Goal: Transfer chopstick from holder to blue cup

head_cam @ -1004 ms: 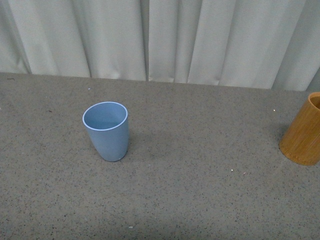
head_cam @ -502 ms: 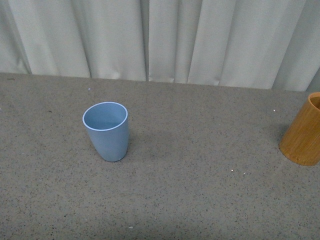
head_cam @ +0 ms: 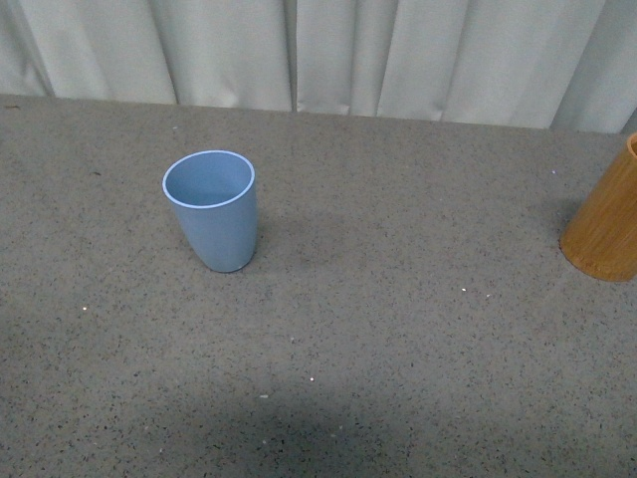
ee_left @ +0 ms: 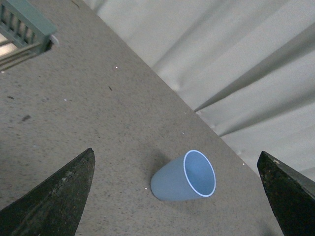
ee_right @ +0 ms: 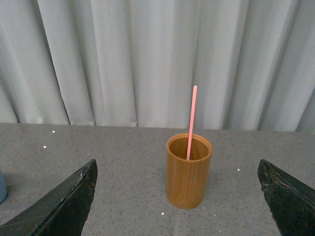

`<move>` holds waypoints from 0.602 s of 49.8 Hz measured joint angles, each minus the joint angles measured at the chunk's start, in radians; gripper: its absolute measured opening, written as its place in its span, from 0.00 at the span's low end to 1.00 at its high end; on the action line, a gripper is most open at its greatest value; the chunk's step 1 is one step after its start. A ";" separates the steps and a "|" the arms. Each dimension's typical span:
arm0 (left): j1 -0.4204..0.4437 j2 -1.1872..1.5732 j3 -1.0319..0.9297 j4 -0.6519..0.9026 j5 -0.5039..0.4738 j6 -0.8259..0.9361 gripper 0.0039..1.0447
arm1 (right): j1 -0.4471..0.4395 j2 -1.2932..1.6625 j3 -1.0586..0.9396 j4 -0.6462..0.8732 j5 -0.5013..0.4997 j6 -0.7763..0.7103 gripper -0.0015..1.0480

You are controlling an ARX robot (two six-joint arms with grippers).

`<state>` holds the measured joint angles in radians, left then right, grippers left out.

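Observation:
The light blue cup [head_cam: 211, 211] stands upright and empty on the speckled grey table, left of centre in the front view. The orange-brown holder [head_cam: 607, 224] is at the far right edge, partly cut off. Neither arm shows in the front view. In the left wrist view the blue cup [ee_left: 179, 178] lies ahead of my open left gripper [ee_left: 175, 152], well apart from it. The right wrist view shows the holder [ee_right: 188, 174] with one pink chopstick [ee_right: 191, 118] standing in it. My right gripper [ee_right: 177, 162] is open and short of the holder.
A pale curtain [head_cam: 348, 50] hangs along the table's far edge. A green slatted rack [ee_left: 24, 24] sits in a corner of the left wrist view. The grey table [head_cam: 398, 339] stretches between cup and holder.
In the front view the cup, holder and curtain edge all sit higher in the picture than before, so the view has shifted. Cup and holder keep their places on the table.

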<state>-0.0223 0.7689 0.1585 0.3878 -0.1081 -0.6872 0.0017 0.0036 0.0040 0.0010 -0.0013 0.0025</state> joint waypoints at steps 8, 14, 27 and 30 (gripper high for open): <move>-0.082 0.313 0.123 0.135 -0.035 -0.022 0.94 | 0.000 0.000 0.000 0.000 0.000 0.000 0.91; -0.103 0.487 0.218 0.138 -0.055 -0.029 0.94 | 0.000 0.000 0.000 0.000 0.000 0.000 0.91; -0.161 0.737 0.357 0.099 -0.096 -0.044 0.94 | 0.000 0.000 0.000 0.000 0.000 0.000 0.91; -0.181 0.780 0.389 0.091 -0.105 -0.045 0.94 | 0.000 0.000 0.000 0.000 0.000 0.000 0.91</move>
<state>-0.2035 1.5494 0.5472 0.4789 -0.2131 -0.7319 0.0017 0.0036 0.0040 0.0006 -0.0013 0.0025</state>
